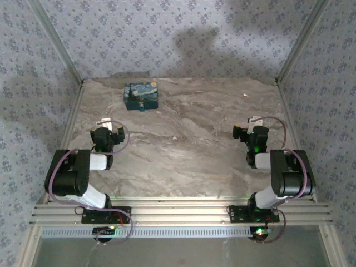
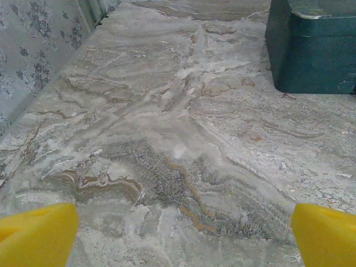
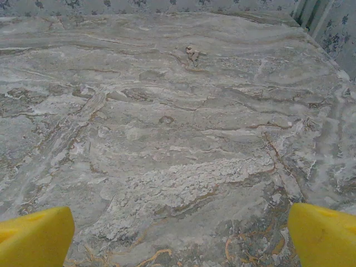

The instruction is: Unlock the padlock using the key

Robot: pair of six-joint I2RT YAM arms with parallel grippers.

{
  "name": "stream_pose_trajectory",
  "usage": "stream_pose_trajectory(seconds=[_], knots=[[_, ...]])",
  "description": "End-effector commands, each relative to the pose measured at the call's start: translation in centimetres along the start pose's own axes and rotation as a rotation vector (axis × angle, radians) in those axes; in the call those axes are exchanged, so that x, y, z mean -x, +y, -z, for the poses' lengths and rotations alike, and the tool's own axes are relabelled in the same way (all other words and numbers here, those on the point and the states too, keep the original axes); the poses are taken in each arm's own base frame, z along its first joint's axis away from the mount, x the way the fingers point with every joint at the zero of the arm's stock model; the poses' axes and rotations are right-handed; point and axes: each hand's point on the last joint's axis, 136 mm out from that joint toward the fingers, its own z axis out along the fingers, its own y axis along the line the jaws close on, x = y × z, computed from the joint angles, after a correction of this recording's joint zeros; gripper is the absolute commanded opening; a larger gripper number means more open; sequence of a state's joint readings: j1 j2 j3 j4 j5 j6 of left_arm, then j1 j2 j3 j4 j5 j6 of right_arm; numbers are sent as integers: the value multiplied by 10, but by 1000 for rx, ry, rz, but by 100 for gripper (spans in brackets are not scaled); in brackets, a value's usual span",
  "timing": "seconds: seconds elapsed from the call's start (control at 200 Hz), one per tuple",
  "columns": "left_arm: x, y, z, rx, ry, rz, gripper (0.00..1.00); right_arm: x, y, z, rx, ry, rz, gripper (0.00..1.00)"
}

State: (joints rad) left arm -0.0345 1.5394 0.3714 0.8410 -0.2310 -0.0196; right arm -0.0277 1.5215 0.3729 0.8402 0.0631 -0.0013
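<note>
The left gripper (image 2: 183,238) and right gripper (image 3: 181,238) are held wide open, empty. The padlock (image 1: 143,109) is seen just before the tin (image 1: 141,94), well ahead of the left gripper.

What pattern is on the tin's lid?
The tin carries a blue night-sky painting with pale swirls; the top view shows it best.

No writing, label or number can be read (the blue tin (image 1: 141,95) bears a painting).
</note>
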Motion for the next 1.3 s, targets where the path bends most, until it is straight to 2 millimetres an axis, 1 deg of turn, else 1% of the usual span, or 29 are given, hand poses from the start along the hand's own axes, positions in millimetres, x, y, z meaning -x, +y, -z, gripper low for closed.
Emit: stream_pose_trajectory(seconds=[0.0,1.294], knots=[[16,0,-2,-6,-43,29,98,1,0,-2,-1,3,15,100],[15,0,-3,-16,-37,33,98,1,0,-2,-2,3,15,100]])
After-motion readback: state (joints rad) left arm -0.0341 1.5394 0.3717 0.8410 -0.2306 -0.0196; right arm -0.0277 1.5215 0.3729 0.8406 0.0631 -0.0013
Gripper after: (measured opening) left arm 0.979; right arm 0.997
